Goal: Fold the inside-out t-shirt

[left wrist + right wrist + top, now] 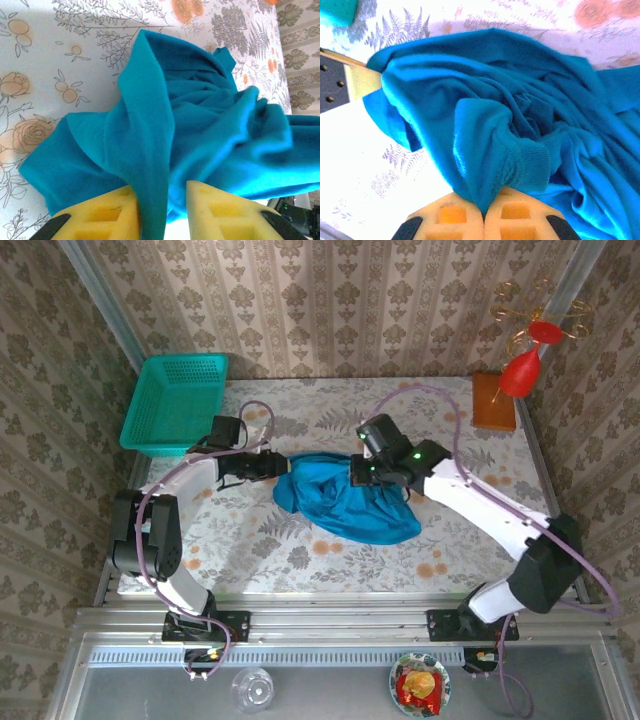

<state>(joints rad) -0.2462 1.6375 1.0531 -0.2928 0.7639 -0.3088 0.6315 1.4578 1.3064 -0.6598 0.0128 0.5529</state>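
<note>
The inside-out t-shirt [345,502] lies bunched and unfolded at the middle of the table [250,535], between the two arms. The right gripper [484,212] is closed tight on a fold of it, evidently to draw that side out flat. The left gripper [161,205] stands narrow with a ridge of cloth between its pads, but a firm pinch cannot be confirmed.

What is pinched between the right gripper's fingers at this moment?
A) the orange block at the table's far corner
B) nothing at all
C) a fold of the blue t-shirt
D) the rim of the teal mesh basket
C: in the right wrist view the right gripper has its yellow fingers closed together on a fold of the blue t-shirt.
</note>
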